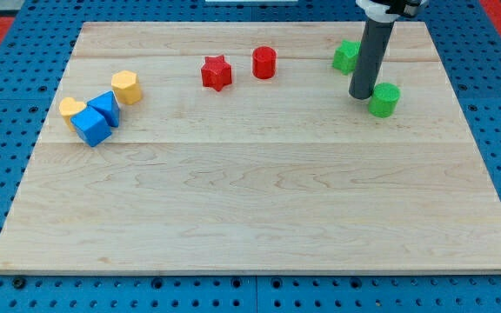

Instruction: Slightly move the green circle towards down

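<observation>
Coming down from the view's top right, the dark rod is being held nearly upright, and my tip (360, 96) is being planted on the desk (259, 209) just at the view's left of the green circle (384, 100), close beside it; whether they are touching cannot be told. No claw is being carried, so nothing is being gripped. A second green block (346, 56) is being partly hidden behind the rod, towards the view's top.

The pale wooden desk is being framed by a blue perforated surface (7, 113). A red star (217, 72) and red cylinder (264, 63) are being seen near the top centre. At the view's left, a yellow block (126, 87), a yellow heart (70, 109), a blue triangle (105, 105) and a blue cube (90, 128) are being bunched together.
</observation>
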`<state>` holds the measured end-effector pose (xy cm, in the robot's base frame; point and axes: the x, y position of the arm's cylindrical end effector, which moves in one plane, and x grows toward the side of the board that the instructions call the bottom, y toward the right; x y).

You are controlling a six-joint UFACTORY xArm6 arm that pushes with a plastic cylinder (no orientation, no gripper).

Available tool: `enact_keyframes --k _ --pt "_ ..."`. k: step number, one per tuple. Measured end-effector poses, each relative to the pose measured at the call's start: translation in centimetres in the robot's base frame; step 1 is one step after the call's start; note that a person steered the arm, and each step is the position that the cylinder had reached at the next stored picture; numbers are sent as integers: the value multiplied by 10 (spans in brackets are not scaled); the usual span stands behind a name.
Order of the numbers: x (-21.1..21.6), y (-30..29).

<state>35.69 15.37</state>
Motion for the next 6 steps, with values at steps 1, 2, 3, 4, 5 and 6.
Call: enact_keyframes --k 1,2,3,4,5,6 --pt "-41 45" --pt "-3 91" --pt "30 44" --pt "20 75" --pt "-42 100" --pt "-108 104"
